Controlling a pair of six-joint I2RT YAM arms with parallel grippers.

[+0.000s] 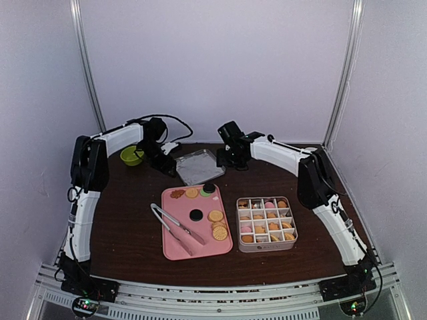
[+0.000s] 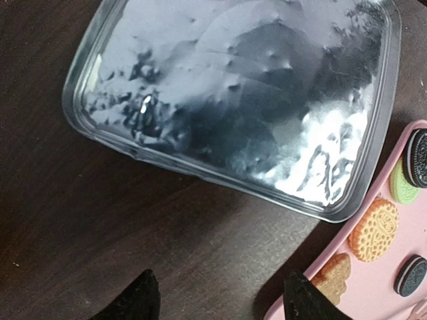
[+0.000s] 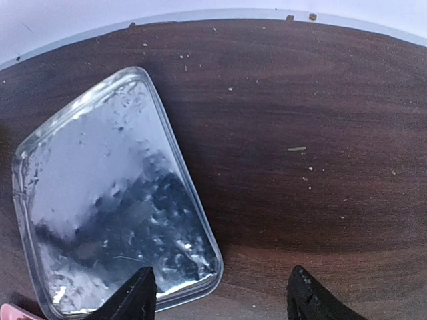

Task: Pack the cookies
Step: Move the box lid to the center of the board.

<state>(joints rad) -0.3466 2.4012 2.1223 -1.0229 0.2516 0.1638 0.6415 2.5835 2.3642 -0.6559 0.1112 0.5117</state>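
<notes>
**Top external view: both arms at the lid, cookies left on the tray**

From above I see the left gripper (image 1: pixel 171 169) and right gripper (image 1: pixel 228 161) flanking the clear rectangular plastic lid (image 1: pixel 200 166), which lies flat at the far middle of the dark wooden table (image 1: pixel 127 233). Neither touches it. The cookies (image 1: pixel 215 216) are split. Several lie loose on the pink rectangular tray (image 1: pixel 175 247) beside the metal tongs (image 1: pixel 175 225), and the rest fill most cells of the gridded box (image 1: pixel 267 248) just to its right.

I judge I am at the lid-fetching step, though the tray is not yet emptied. The next move calls for one arm to get a finger under the lid's thin rim. It sits flush on the table, so I expect it to slide rather than lift unless the other arm braces it.

My left wrist view shows that gripper (image 2: pixel 223 297) spread wide over bare table, short of the lid's near edge (image 2: pixel 220 181). It also shows a golden embossed round (image 2: pixel 375 229) and a black sandwich round (image 2: pixel 419 157), detail the overhead camera blurs. My right wrist view shows its gripper (image 3: pixel 220 297) spread too and pinching nothing, one fingertip (image 3: pixel 137 293) overlapping the lid's corner in the picture. Only this view shows the crumbs (image 3: pixel 295 149) scattered on the table. Only the overhead view shows the box and the small green bowl (image 1: pixel 131 156).
</notes>
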